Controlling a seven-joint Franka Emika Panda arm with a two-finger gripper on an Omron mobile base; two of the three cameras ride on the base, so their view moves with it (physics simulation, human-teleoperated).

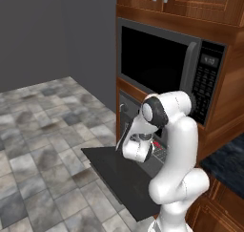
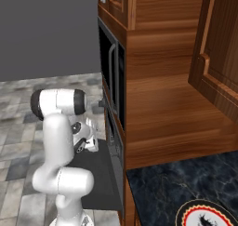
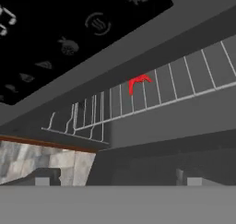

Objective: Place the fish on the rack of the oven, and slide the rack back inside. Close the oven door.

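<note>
The fish (image 3: 138,83) lay on the rack (image 3: 184,82) — a small red shape resting on the silvery wires inside the oven (image 3: 193,121), under the dark control strip (image 3: 69,38). The oven door (image 1: 119,176) hung fully open, flat and level above the tiled floor (image 1: 43,131). The gripper (image 3: 115,180) pointed toward the rack from just outside, its fingers (image 3: 43,181) spread wide apart and grasping nothing. The microwave (image 1: 162,64) sat above.

I see flat, even rendered light, no glare; my hand view looks dim and soft under the dark grey built-in oven (image 3: 138,38), shadows faint.
</note>
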